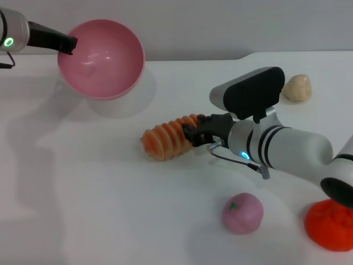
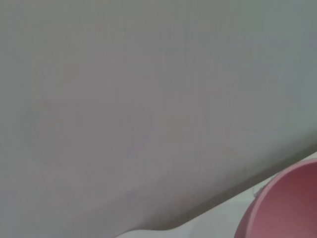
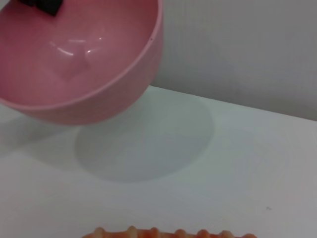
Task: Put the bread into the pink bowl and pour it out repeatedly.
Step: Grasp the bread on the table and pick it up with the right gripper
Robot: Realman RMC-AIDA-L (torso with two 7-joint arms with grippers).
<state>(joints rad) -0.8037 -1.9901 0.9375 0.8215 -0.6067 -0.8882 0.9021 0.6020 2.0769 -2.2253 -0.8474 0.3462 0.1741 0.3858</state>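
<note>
Left gripper (image 1: 70,44): clamped on the rim of the pink bowl (image 1: 102,58), holding it tipped and lifted off the white table (image 1: 83,193), its shadow lying under it. The hollow faced forward and was empty.

Right gripper (image 1: 190,132): low over the table, at the near end of the bread (image 1: 168,138). The dark fingers sat against the loaf's end; I could not tell whether they had closed on it or only touched it.

Bread: lying on its side on the table, well apart from the bowl, ridged orange top showing. In the right wrist view only its ridge tips (image 3: 173,233) showed along the edge.

Step in hand, as I judged it: picking the loaf up to carry it to the bowl.

Doing it well: the grip looked to be at one end, so the loaf could swing or slip on lifting; a hold nearer the middle, across the ridges, would be steadier. The bowl should be levelled, mouth up, before release, or the loaf may slide straight out. Lift clear of the rim, then let go low inside the hollow.

Other things: a beige lump (image 1: 298,88) far behind the right arm, a pink ball (image 1: 242,212) and an orange fruit (image 1: 331,223) nearer the robot, all clear of the likely path.
</note>
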